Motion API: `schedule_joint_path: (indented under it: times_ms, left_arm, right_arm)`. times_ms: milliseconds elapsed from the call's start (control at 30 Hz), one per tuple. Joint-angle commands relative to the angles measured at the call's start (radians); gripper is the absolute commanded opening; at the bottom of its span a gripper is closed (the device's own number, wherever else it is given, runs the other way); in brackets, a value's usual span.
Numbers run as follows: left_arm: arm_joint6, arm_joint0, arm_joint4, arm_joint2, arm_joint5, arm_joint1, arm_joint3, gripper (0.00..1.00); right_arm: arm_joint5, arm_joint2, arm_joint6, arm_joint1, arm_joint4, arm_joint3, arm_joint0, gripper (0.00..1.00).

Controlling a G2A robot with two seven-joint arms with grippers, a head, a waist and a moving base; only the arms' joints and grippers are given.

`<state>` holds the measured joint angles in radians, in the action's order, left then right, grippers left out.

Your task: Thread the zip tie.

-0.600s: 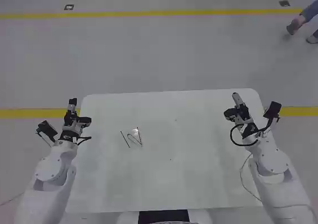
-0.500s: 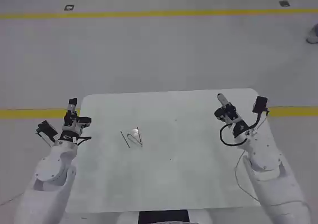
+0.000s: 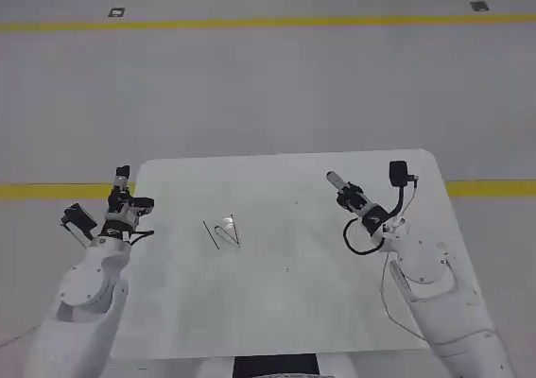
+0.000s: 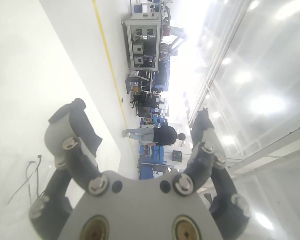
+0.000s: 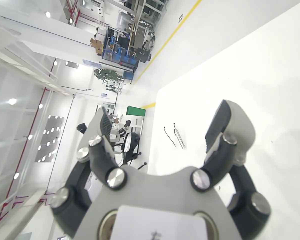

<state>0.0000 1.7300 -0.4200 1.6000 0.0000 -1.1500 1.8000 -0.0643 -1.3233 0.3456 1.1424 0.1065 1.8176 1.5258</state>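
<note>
- Lying loose on the table [image 3: 277, 312], left of centre, the zip ties [image 3: 223, 232] sit between the two arms, probably so that either can reach them. The left gripper [image 3: 121, 177] hangs by the table's left edge. The right gripper [image 3: 335, 180] is over the right half, aimed towards the ties.
- Left wrist view: the left gripper [image 4: 140, 108] has its jaws spread wide with nothing between them. The zip ties [image 4: 27, 176] lie off to its side, so this arm looks parked.
- Right wrist view: the right gripper [image 5: 163, 109] is wide apart and empty. The zip ties [image 5: 176, 136] lie ahead of it, close together, which suggests it is lined up for a pick.
</note>
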Motion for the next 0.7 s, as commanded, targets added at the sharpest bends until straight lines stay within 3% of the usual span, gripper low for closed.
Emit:
schedule_joint_path:
  times_ms: [0, 100, 200, 467, 667]
  left_arm:
    - [0.000, 0.000, 0.000, 0.000, 0.000, 0.000, 0.000, 1.00]
    - [0.000, 0.000, 0.000, 0.000, 0.000, 0.000, 0.000, 1.00]
    - [0.000, 0.000, 0.000, 0.000, 0.000, 0.000, 0.000, 1.00]
    - [0.000, 0.000, 0.000, 0.000, 0.000, 0.000, 0.000, 1.00]
    - [0.000, 0.000, 0.000, 0.000, 0.000, 0.000, 0.000, 1.00]
  right_arm:
    - [0.000, 0.000, 0.000, 0.000, 0.001, 0.000, 0.000, 1.00]
    - [0.006, 0.008, 0.019, -0.001, 0.020, 0.007, -0.009, 1.00]
    - [-0.001, 0.057, 0.147, -0.003, 0.120, -0.027, -0.103, 1.00]
    - [-0.037, 0.268, 0.361, 0.021, 0.326, -0.205, -0.358, 1.00]
    - [-0.045, 0.431, 0.462, 0.052, 0.443, -0.340, -0.468, 1.00]
